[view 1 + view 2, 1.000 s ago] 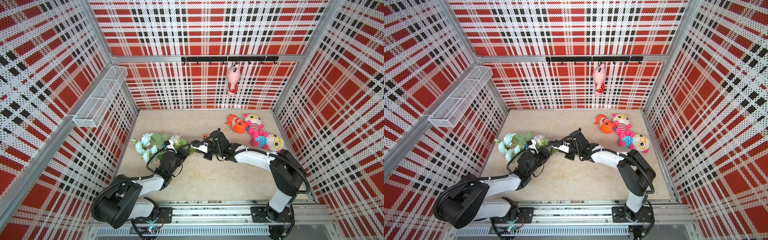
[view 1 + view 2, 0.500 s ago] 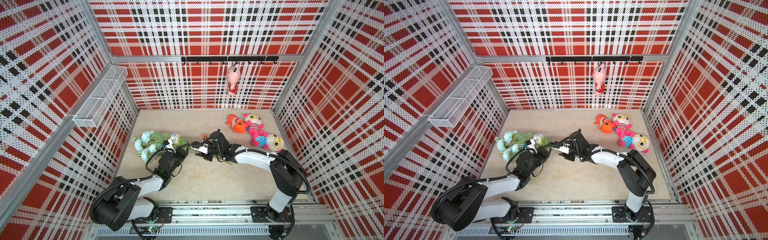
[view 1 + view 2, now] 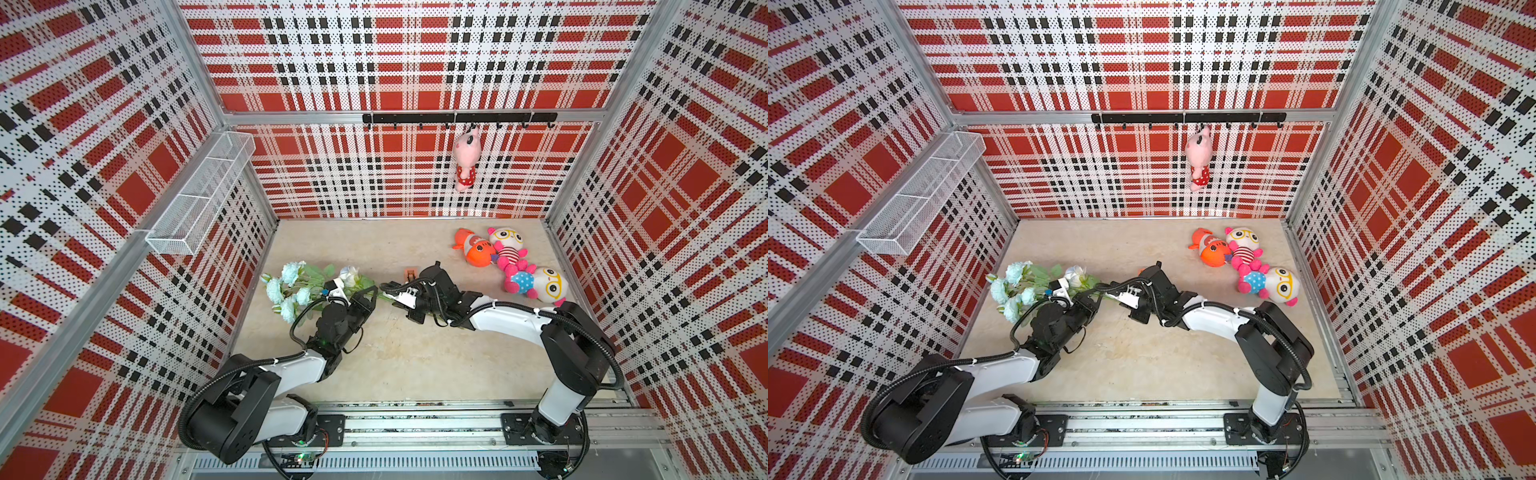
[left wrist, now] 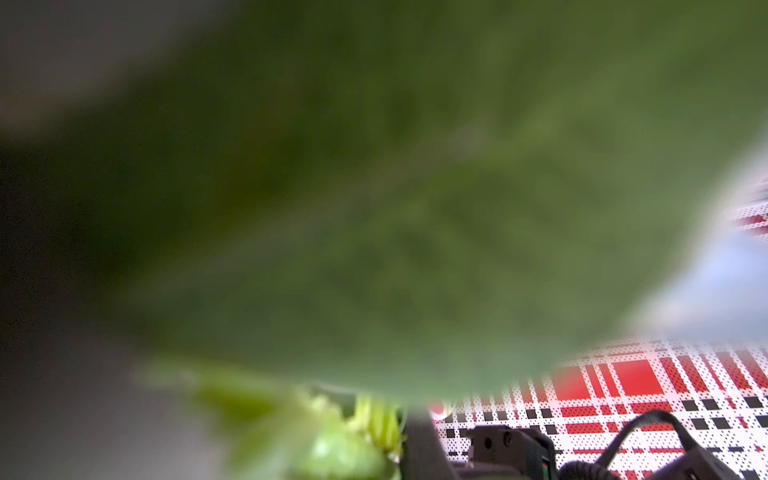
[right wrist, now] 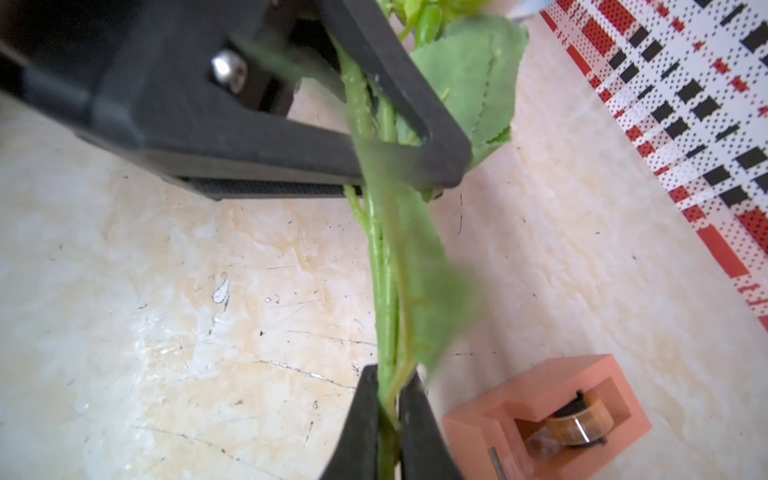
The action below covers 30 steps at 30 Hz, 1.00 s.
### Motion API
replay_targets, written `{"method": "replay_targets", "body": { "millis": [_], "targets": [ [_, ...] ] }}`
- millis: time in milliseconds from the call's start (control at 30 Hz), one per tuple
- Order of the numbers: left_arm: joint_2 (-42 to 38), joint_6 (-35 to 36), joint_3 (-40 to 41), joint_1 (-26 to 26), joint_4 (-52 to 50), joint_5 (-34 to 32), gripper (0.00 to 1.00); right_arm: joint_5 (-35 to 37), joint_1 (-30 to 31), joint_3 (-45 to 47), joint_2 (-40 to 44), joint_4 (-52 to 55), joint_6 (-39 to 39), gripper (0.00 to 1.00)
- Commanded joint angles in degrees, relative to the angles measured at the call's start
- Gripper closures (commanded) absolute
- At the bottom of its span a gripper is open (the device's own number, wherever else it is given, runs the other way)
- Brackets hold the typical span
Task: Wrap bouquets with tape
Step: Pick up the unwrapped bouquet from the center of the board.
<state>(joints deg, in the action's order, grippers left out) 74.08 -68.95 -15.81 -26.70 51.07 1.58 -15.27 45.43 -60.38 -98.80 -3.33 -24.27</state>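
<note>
Since a second ago the bouquet point(image 3: 299, 286) and both arms have barely shifted. The blooms sit near the tabletop's point(image 3: 415, 365) left edge, with the stems pointing toward its middle. The left claw point(image 3: 368, 296) is pressed together around the stems just past the leaves. The right claw point(image 5: 388, 409) pinches the same stems further along. The tape dispenser point(image 5: 548, 415) stands on the tabletop just beside the right claw, toward the back edge, untouched. A blurred leaf fills the left wrist view. Plush toys point(image 3: 507, 262) lie near the back right corner.
</note>
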Motion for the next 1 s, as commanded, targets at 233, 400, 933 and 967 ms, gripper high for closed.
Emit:
{"method": "replay_targets", "body": {
  "millis": [233, 400, 933, 967],
  "targets": [
    [-2.7, 1.9, -0.2, -0.1, -0.1, -1.3, 0.49, -0.1, -0.1, -0.3, -0.2, -3.7, 0.4, 1.0],
    [-4.1, 1.8, 0.5, 0.0, -0.8, -2.2, 0.35, -1.4, -0.1, 0.2, 0.9, -6.1, 0.9, 1.0],
    [-3.2, 2.1, 0.0, 1.1, -0.8, -0.5, 0.41, -7.6, 0.4, 5.4, 3.8, -9.7, -5.4, 1.0],
    [-3.2, 2.1, 0.1, 1.1, -0.9, -0.4, 0.4, -7.9, 0.4, 5.4, 4.0, -9.8, -5.9, 1.0]
  ]
}}
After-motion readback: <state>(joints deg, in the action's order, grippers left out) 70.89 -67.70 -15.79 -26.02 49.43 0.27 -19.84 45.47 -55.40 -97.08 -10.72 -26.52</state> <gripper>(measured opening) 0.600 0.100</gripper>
